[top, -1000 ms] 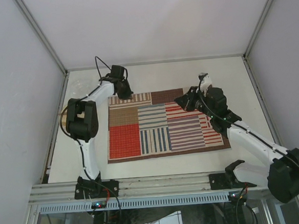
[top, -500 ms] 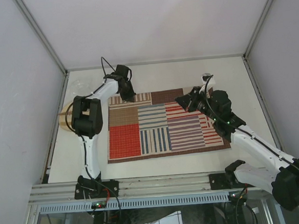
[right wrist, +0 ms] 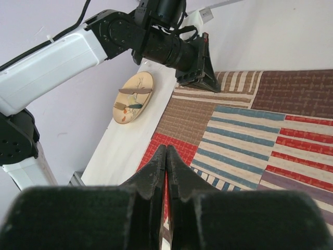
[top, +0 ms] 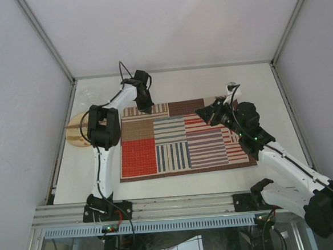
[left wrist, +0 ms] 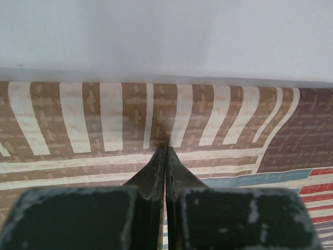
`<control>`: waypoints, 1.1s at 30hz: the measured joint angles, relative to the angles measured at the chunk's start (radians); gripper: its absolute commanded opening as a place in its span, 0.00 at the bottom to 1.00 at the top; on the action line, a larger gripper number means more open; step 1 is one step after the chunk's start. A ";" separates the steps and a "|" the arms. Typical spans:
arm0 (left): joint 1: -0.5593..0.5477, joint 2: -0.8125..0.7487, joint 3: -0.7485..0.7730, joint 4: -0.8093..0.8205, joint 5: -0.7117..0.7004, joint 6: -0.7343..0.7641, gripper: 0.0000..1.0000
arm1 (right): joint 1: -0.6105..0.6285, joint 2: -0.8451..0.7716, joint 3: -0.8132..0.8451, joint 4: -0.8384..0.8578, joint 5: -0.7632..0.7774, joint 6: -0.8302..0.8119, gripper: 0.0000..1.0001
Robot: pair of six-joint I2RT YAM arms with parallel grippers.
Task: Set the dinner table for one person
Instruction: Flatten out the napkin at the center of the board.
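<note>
The dinner table (top: 209,79) is a white top carrying a striped patchwork placemat (top: 179,138). My left gripper (top: 146,107) is shut, its tips (left wrist: 166,148) down over the brown-and-cream striped patch by the mat's far edge, with nothing seen between them. My right gripper (top: 203,112) is also shut and hangs above the mat's far right part. In the right wrist view its tips (right wrist: 166,148) point over the red patch, with the left gripper (right wrist: 200,78) beyond. A beige painted plate (top: 75,133) (right wrist: 134,97) lies left of the mat.
White enclosure walls with aluminium rails (top: 171,69) bound the table on three sides. A faint clear round object (top: 87,96) sits in the far left corner. Bare white tabletop (left wrist: 166,41) runs beyond the mat's far edge.
The left gripper has slid right along the mat's far edge, and its arm has swung clear of the plate. The right gripper has shifted slightly. Both stay shut.
</note>
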 measured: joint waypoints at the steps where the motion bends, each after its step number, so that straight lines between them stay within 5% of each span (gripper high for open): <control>1: 0.000 0.007 0.007 -0.008 -0.001 0.002 0.00 | -0.003 0.000 -0.001 0.003 -0.001 0.003 0.00; 33: -0.001 0.135 0.246 -0.146 -0.008 0.018 0.00 | -0.072 -0.002 -0.011 0.018 -0.067 0.033 0.00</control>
